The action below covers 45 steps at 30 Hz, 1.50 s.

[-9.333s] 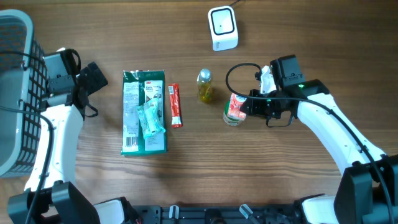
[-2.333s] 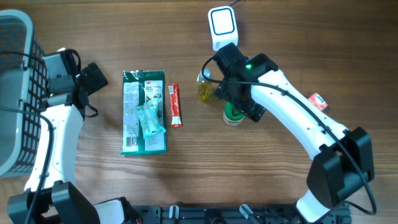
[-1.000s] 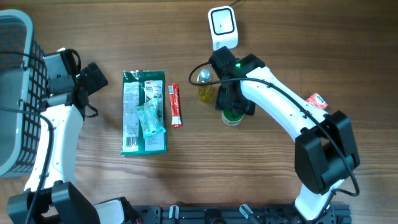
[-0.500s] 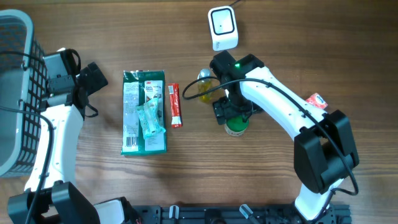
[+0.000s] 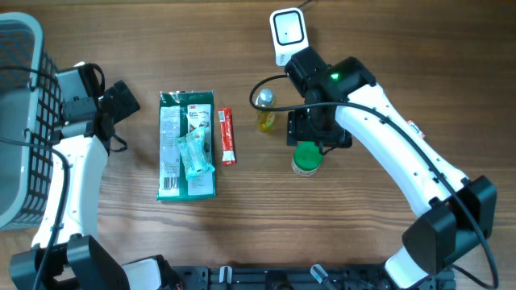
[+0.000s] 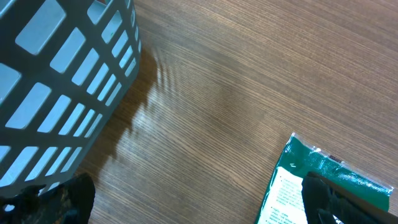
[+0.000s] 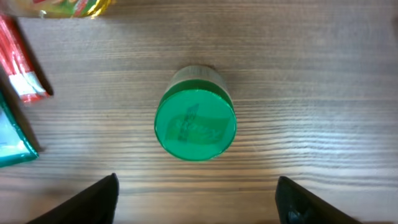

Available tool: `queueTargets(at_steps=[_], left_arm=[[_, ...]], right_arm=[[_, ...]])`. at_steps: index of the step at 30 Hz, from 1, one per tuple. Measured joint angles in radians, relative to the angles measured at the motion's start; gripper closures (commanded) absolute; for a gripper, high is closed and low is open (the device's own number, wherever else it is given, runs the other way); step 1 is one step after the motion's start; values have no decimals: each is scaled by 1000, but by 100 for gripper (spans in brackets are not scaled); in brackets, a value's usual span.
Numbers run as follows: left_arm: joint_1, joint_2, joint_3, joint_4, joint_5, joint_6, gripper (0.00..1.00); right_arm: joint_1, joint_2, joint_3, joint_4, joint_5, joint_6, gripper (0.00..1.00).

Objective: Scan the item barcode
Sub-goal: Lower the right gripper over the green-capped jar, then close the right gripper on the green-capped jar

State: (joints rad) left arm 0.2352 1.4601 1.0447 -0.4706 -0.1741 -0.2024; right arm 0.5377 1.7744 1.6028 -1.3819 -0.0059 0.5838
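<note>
A small jar with a green lid (image 5: pixel 305 159) stands upright on the wooden table, free of any grip; the right wrist view shows its lid (image 7: pixel 195 122) from straight above. My right gripper (image 5: pixel 318 134) hovers just behind the jar, open, its two dark fingertips (image 7: pixel 93 200) wide apart with nothing between them (image 7: pixel 196 214). The white barcode scanner (image 5: pixel 289 35) sits at the back of the table, behind the right arm. My left gripper (image 5: pixel 126 97) is open at the far left, empty (image 6: pixel 199 211).
A yellow bottle (image 5: pixel 264 109) stands left of the jar, with a red stick pack (image 5: pixel 227 137) and a green packet (image 5: pixel 187 145) further left. A grey basket (image 5: pixel 20 121) fills the left edge, close to the left gripper.
My right gripper has let go of the jar and drawn back toward the scanner. The jar now stands alone, a little nearer the front. The left arm has not moved.
</note>
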Motion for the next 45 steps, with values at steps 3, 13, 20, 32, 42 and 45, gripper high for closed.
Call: queueTargets(at_steps=[3, 13, 20, 32, 42, 45], left_arm=[[0, 0, 0, 0, 1, 0, 0], [0, 0, 0, 0, 0, 0, 0], [0, 0, 0, 0, 0, 0, 0], [0, 0, 0, 0, 0, 0, 0], [0, 0, 0, 0, 0, 0, 0], [0, 0, 0, 0, 0, 0, 0]], right_arm=[[0, 0, -82, 86, -3, 80, 13], [0, 1, -331, 335, -35, 92, 26], [0, 1, -333, 360, -47, -50, 33], [0, 1, -333, 382, -47, -197, 0], [0, 1, -333, 350, -55, 55, 27], [2, 1, -333, 345, -58, 104, 35]])
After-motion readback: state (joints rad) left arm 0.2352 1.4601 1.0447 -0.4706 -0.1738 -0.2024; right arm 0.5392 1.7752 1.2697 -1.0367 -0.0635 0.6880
